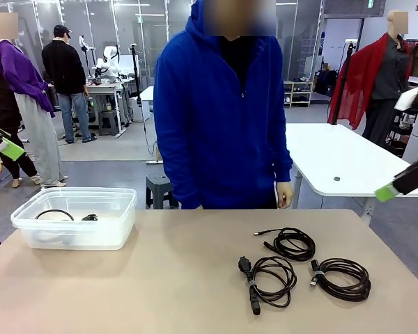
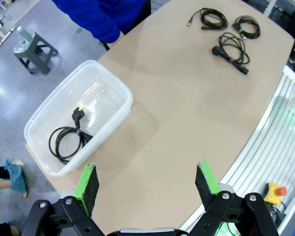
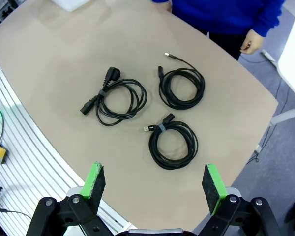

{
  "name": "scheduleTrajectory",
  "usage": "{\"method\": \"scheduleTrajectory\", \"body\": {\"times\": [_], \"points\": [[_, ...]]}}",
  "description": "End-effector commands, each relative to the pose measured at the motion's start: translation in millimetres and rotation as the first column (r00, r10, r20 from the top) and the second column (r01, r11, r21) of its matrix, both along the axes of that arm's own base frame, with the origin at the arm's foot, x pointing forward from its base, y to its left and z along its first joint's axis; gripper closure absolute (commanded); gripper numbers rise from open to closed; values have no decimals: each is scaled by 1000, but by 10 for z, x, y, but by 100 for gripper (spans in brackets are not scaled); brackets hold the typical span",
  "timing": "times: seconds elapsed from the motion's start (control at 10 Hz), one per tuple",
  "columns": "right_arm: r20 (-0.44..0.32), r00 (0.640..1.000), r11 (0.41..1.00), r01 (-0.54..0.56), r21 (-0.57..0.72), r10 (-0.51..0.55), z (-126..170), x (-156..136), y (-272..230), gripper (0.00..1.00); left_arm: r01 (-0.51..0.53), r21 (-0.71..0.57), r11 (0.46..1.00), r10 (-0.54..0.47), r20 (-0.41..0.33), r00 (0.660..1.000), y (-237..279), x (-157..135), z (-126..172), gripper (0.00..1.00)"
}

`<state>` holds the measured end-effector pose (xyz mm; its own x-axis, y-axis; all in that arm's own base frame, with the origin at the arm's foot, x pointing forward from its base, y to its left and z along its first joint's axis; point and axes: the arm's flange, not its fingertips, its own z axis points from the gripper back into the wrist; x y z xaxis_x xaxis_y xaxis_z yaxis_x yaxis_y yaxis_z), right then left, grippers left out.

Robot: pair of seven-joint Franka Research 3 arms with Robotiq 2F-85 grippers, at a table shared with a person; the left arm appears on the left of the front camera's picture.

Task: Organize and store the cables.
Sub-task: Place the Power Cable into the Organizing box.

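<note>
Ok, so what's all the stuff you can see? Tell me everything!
power cable: one, black, coiled, leftmost of three on the table's right half
far cable: one, black, coiled, closest to the person
right cable: one, black, coiled, closest to the table's right edge
binned cable: one, black, coiled, on the bin's bottom
bin: one, clear plastic, table's left end
table: one, tan, between robot and person
stool: one, grey, on the floor beyond the table
person: one, blue hoodie, standing at the far side
left gripper: one, black with green pads, jaws open, held high on the bin's side
right gripper: one, black with green pads, jaws open, held high on the cables' side
</note>
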<state>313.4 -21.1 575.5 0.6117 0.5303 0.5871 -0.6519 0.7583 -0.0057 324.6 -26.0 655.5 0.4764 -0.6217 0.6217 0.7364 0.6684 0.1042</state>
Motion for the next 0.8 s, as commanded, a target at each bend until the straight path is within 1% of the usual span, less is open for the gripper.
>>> {"method": "scheduleTrajectory", "body": {"times": [0.0,0.2,0.3,0.4,0.5,0.6,0.7], "points": [[-28,999,1000,20,8,-19,-39,214,195,0,3,18,1000,-3,-6,1000,11,-4,-4,0],[-49,999,1000,12,-28,-13,-282,389,498,0,3,18,1000,-3,-6,1000,11,-4,-4,0],[-57,998,999,25,-48,-28,-379,438,617,0,3,18,1000,-3,-6,1000,11,-4,-4,0],[-72,997,999,26,-20,-28,-458,509,723,0,3,18,1000,-3,-6,1000,11,-4,-4,0],[-96,995,1000,29,-8,-30,-562,589,846,0,3,18,1000,-3,-6,1000,11,-4,-4,0],[-110,993,998,43,-44,-48,-683,648,985,0,3,18,1000,-3,-6,1000,11,-4,-4,0],[-147,988,998,43,-53,-50,-798,693,1141,0,3,18,1000,-3,-6,1000,11,-4,-4,0]]}}
